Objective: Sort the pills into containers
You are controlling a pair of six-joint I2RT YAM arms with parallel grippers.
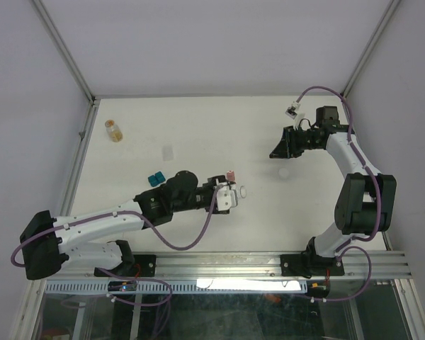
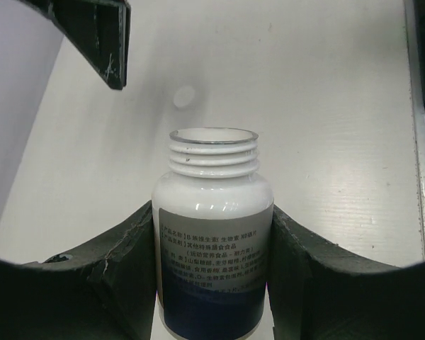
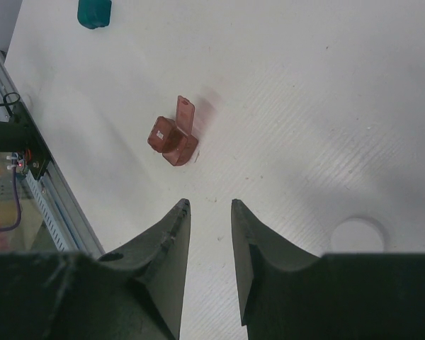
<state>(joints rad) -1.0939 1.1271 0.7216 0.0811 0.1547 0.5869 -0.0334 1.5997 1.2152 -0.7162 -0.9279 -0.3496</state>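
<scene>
My left gripper (image 1: 227, 197) (image 2: 211, 212) is shut on a white bottle (image 2: 212, 241) with a printed label; its cap is off and its threaded mouth is open. No pills show in any view. The dark red container (image 1: 231, 175) (image 3: 172, 138) lies on the table just beyond the bottle, with its lid up. The teal container (image 1: 155, 180) (image 3: 94, 12) sits further left, beside the left arm. My right gripper (image 1: 280, 149) (image 3: 209, 205) hovers at the right of the table, open, with nothing between its fingers.
A round white cap (image 1: 284, 172) (image 2: 184, 95) (image 3: 359, 234) lies on the table below the right gripper. A small amber vial (image 1: 113, 130) stands at the back left. A metal rail (image 1: 219, 265) runs along the near edge.
</scene>
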